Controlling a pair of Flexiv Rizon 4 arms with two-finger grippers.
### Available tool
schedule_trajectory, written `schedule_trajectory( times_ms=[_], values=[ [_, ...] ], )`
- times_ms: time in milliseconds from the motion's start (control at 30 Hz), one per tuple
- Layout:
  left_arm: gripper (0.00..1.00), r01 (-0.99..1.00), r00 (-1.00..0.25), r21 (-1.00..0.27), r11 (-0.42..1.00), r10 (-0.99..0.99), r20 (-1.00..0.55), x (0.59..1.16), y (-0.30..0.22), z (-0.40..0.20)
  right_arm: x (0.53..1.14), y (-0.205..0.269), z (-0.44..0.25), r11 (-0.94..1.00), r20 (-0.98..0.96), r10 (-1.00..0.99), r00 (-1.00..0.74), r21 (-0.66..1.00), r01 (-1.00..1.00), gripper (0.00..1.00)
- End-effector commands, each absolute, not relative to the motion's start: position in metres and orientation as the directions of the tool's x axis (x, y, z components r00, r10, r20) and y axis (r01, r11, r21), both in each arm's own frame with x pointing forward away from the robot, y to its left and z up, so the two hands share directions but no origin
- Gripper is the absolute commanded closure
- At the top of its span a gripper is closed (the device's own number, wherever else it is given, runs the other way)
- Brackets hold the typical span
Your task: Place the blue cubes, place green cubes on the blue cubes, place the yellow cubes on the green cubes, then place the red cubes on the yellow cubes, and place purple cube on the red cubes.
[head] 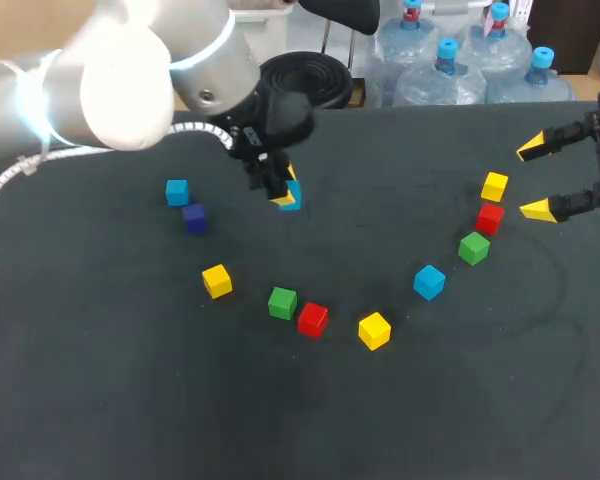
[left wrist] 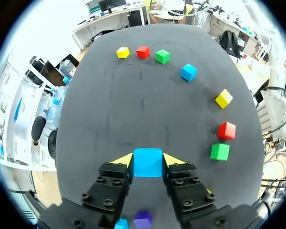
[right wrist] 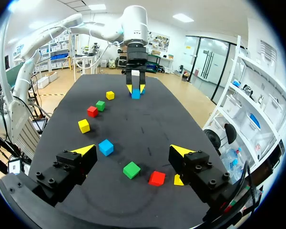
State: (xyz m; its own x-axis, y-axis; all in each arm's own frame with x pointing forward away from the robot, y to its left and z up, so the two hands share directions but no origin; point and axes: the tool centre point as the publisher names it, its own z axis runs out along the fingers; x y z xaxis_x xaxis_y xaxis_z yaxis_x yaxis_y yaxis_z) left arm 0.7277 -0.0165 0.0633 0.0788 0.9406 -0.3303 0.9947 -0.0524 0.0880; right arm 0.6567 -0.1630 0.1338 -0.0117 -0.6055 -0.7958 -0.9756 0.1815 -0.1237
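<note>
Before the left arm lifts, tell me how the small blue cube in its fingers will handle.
The small blue cube looks rigid, with crisp flat faces, so it probably won't deform in the left gripper. Its sides meet both yellow fingertips squarely, so it should lift without twisting. Set down, it likely won't roll.

Counter (head: pixel 120 400): covered by a dark, matt, cloth-like sheet marked with faint dark scuff lines. Blue cube (left wrist: pixel 148 162) gripped in the left claw (left wrist: pixel 148 161): smooth, evenly coloured faces with a soft sheen; whether wood or plastic cannot be told. Purple cube (head: pixel 194 217): same smooth finish, duller in look. Left claw: matt black finger blocks that look like plastic, set with dark metal screw heads; tips smooth bright yellow. Right claw (right wrist: pixel 133 150): identical finish. Left arm (head: pixel 130 80): glossy white shell and satin silver-grey housing, with a white ribbed cable sleeve (head: pixel 0 190) alongside.
</note>
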Motion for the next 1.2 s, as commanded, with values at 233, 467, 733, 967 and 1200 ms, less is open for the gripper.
schedule_trajectory(
  times_ms=[233, 467, 733, 967, 1200],
  values=[
    [1.00, 0.998, 0.049, 0.048, -0.036, 0.953, -0.300, 0.728, -0.044, 0.051, 0.657, -0.163, 0.133, 0.181, -0.797, -0.604, -0.010, -0.124, -0.976, 0.00],
    [1.00, 0.999, 0.031, 0.040, -0.020, 0.953, -0.301, 0.725, -0.054, 0.042, 0.657, -0.163, 0.133, 0.181, -0.797, -0.604, -0.010, -0.124, -0.976, 0.00],
    [1.00, 1.000, 0.022, 0.019, -0.017, 0.956, -0.292, 0.721, -0.057, 0.033, 0.657, -0.163, 0.133, 0.181, -0.797, -0.604, -0.010, -0.124, -0.976, 0.00],
    [1.00, 1.000, 0.013, 0.002, -0.013, 0.961, -0.277, 0.716, -0.055, 0.027, 0.657, -0.163, 0.133, 0.181, -0.797, -0.604, -0.010, -0.124, -0.976, 0.00],
    [1.00, 1.000, 0.004, -0.017, -0.009, 0.959, -0.282, 0.708, -0.058, 0.024, 0.657, -0.163, 0.133, 0.181, -0.797, -0.604, -0.010, -0.124, -0.976, 0.00]
  ],
)
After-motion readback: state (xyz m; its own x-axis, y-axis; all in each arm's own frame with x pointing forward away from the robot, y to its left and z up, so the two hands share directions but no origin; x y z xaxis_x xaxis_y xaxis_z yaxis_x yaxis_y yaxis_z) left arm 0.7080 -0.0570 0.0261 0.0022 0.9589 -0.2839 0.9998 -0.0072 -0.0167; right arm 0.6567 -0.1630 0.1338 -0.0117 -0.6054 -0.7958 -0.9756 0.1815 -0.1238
